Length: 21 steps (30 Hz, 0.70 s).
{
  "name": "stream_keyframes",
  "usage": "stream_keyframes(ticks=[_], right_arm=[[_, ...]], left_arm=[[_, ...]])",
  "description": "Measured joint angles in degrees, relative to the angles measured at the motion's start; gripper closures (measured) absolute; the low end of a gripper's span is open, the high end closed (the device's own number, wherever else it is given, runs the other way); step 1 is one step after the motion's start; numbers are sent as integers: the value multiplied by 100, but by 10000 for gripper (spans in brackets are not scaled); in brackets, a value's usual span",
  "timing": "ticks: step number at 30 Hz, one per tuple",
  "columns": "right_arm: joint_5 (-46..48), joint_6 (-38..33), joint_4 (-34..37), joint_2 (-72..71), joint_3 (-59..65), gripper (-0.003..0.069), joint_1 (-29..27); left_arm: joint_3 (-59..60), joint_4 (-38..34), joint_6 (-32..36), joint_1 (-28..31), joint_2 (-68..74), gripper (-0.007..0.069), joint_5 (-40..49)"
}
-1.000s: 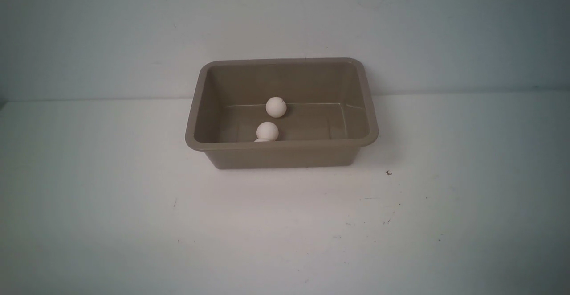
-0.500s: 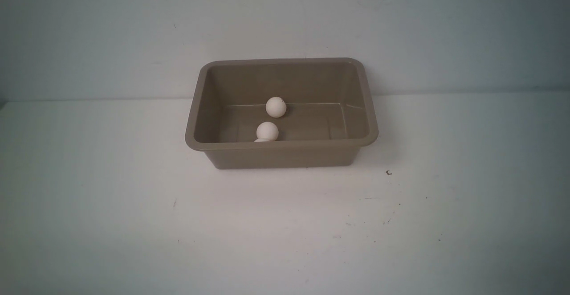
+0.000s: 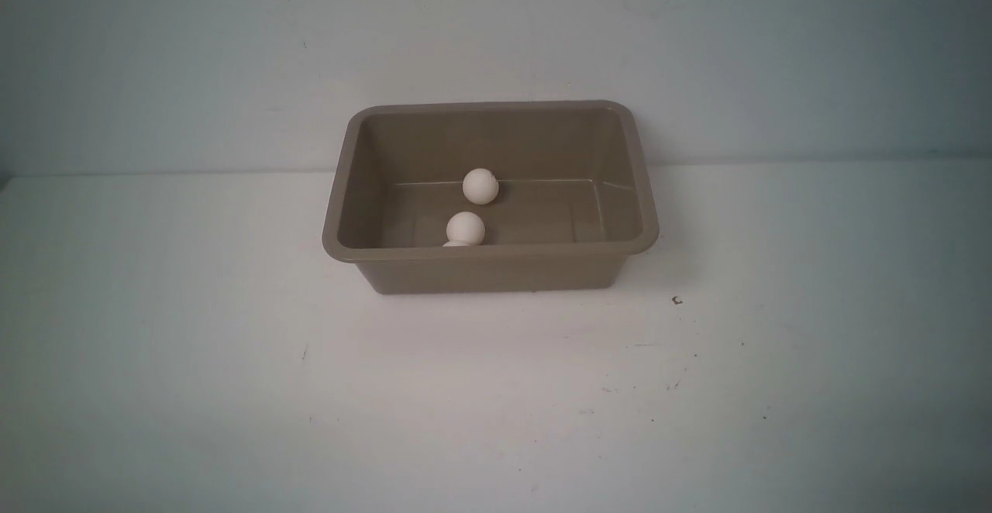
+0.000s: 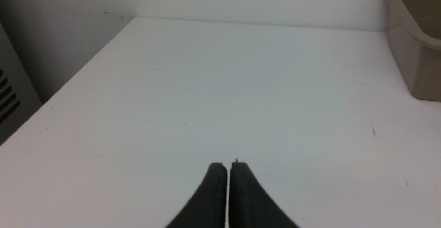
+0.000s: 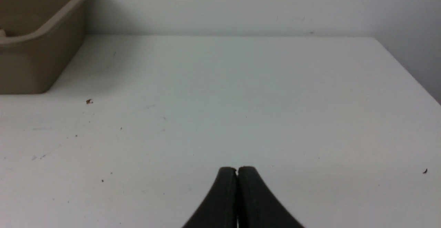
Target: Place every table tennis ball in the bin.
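Left gripper, black with tapered fingers [image 4: 228, 166], closed up, jaws together, nothing between; right gripper, black, same shape [image 5: 237, 171], also closed, holding nothing. One rectangular tan-brown plastic bin [image 3: 496, 273], rounded corners, flared rim, stands on the white tabletop [image 3: 496, 389] by the pale wall [image 3: 496, 25]. Bare tabletop on both sides of bin and in front. Balls: three, small, round, off-white, all inside bin: one farther back [image 3: 480, 186], one nearer the front [image 3: 466, 228], one mostly hidden behind the front rim [image 3: 457, 244].
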Motion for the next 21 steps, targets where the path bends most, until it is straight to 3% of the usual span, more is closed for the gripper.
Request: stream_keyframes(ticks=[21], right_arm=[[94, -93, 147, 0, 0, 675, 0]], left_arm=[[0, 0, 0, 0, 0, 629, 0]])
